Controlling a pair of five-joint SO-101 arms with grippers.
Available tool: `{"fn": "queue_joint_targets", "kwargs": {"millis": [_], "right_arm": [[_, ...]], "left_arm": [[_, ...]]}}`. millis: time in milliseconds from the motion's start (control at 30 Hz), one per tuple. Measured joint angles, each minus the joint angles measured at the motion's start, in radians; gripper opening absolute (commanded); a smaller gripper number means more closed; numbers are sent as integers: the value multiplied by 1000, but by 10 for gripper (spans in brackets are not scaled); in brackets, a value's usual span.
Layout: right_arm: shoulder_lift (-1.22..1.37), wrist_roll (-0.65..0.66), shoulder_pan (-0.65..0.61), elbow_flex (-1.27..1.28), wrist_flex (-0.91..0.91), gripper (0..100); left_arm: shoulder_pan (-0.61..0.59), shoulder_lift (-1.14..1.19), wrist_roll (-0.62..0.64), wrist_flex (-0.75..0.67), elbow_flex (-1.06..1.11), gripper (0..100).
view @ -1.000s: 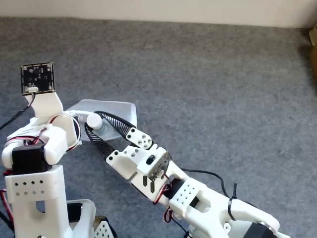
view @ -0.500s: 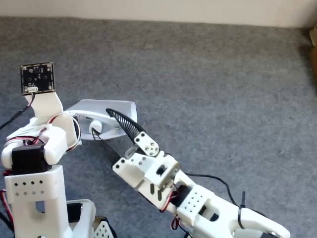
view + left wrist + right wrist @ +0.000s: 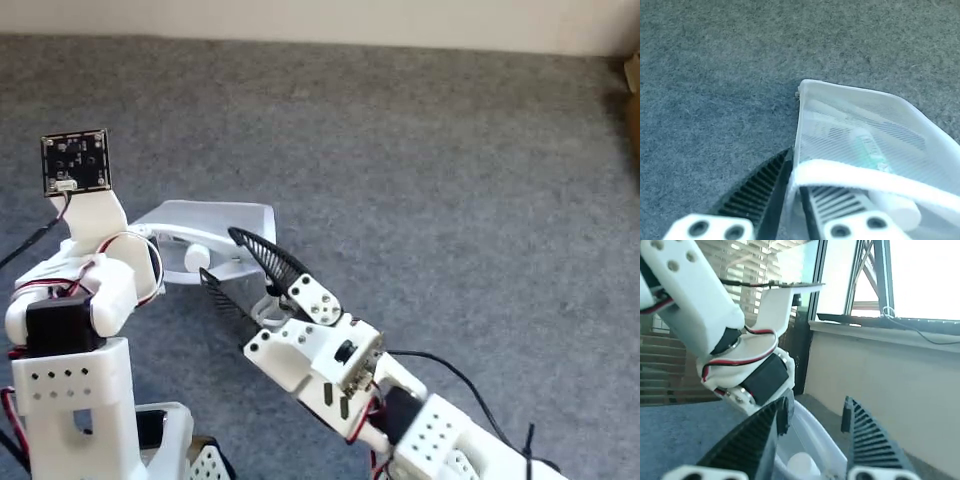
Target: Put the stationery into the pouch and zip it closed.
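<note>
Now the right gripper (image 3: 218, 253) is backing off, jaws apart, leaving the white stick (image 3: 197, 257) in the pouch (image 3: 215, 218). The left gripper (image 3: 796, 175) is clamping its rim; zipping remains.

The right gripper (image 3: 218, 255) pulls back from the pouch (image 3: 240, 215) toward the robot's base, and the white tube (image 3: 197, 257) it flanked now lies just past its fingertips.

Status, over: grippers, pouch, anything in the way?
Left gripper shut on pouch rim. Right gripper open at pouch mouth. Pen inside, mouth open. White tube at mouth may foul the zip.
</note>
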Motion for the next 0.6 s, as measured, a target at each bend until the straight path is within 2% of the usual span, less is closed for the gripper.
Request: {"fn": "queue_joint_targets", "kwargs": {"millis": [233,333,433,600], "right_arm": [[-336,-3,0,-61,621,163],[-430,-69,17,-64,844,166],[-496,-160,95,-64,937,166],[-500,-245,206,-15,956,166]], "left_arm": [[74,0,-58,0,0,7],[54,0,-43,-9,0,7],[-14,5,-18,-29,0,7],[-38,9,-12,-32,0,7]]}}
